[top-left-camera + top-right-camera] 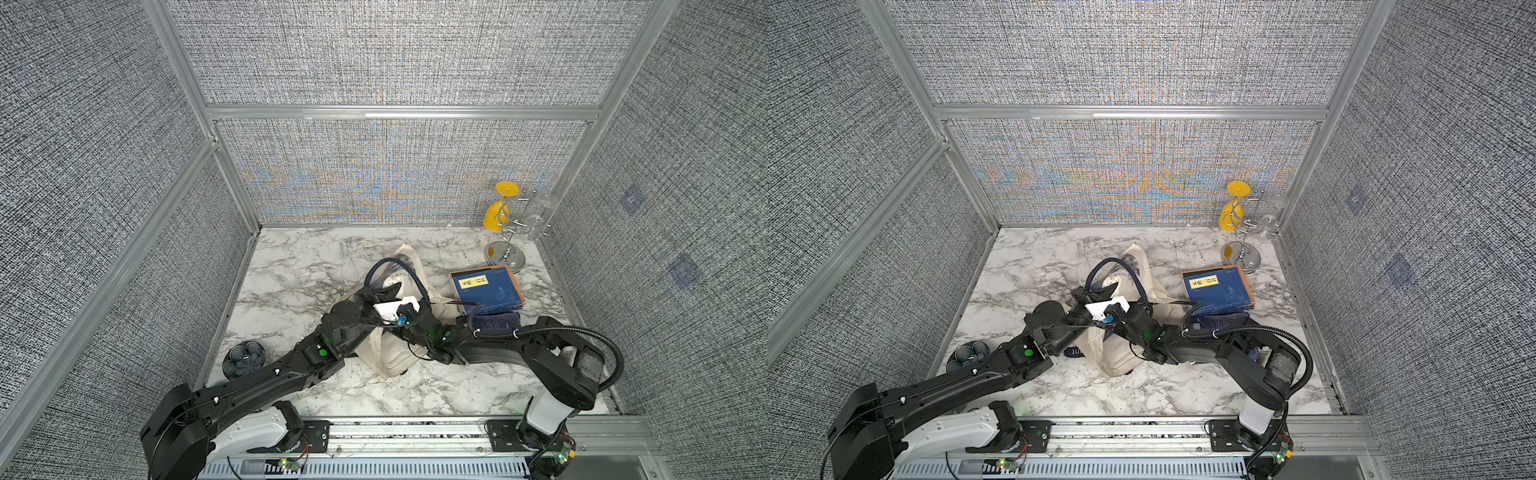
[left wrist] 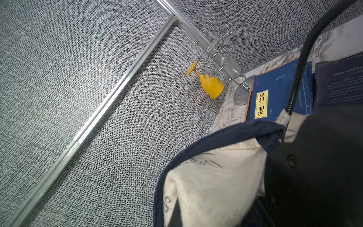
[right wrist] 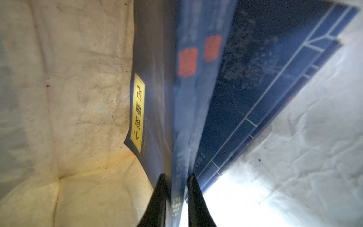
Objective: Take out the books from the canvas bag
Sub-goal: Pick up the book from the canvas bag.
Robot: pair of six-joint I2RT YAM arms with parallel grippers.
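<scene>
I look down on the marble table [image 1: 291,266], which fills the floor of the cell. Both arms reach from the near rail to its middle and meet there over the canvas bag [image 1: 395,357].

The bag lies crumpled at the centre, and its navy handle makes a loop on the far side. Its mouth is raised where the two arms meet.

To the right of the bag, on the bare table, there is a blue book with tan edges [image 1: 486,289] and a yellow label, lying flat. Touching its near edge is a darker navy book [image 1: 498,322], partly under the right arm's cable. More books are inside the bag. The right wrist view shows some of them standing on edge between the cream walls.

In the far right corner stands a chrome glass rack [image 1: 505,245], and a yellow goblet [image 1: 498,212] hangs on it upside down. A small dark bowl [image 1: 244,359] sits at the near left, well apart from the bag.

The left gripper [image 1: 384,294] is closed at the bag's mouth. In its wrist view the navy rim and the cream cloth come right up to it, so I read it as pinching the rim.

The right gripper [image 3: 177,188] is inside the bag. Its two black fingers stand narrow, one on each side of the labelled book [image 3: 153,88], clamped on its edge.
</scene>
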